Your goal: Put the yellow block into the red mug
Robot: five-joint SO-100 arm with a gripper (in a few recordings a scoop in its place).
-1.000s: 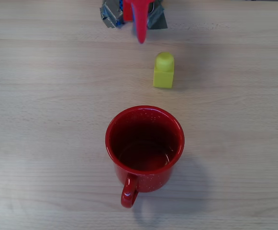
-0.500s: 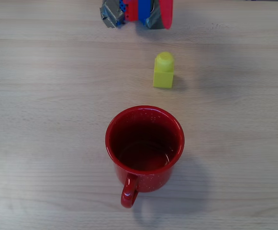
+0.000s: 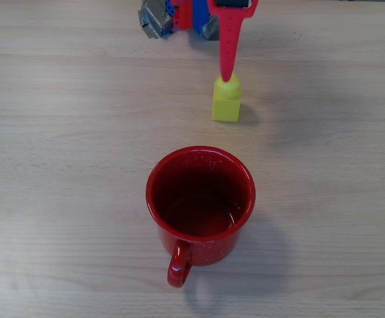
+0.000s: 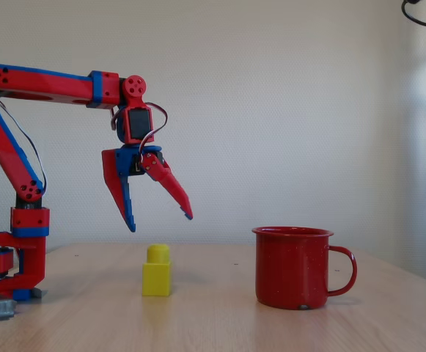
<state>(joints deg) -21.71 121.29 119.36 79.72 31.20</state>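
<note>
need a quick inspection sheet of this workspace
surface: pale wood table, bare apart from the job's things
job's things: yellow block upright on the table; red mug upright, apart from the block, nothing seen inside
clutter: nothing seen
claw: claw open, above the block, not touching
cables: wires along the arm; dark cable at the fixed view's top right
surroundings: plain light wall

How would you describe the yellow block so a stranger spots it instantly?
On the wooden table, find the red mug. Between it and the arm's base stands the yellow block, under the open fingers: small, bright yellow, one round stud on top.
</note>
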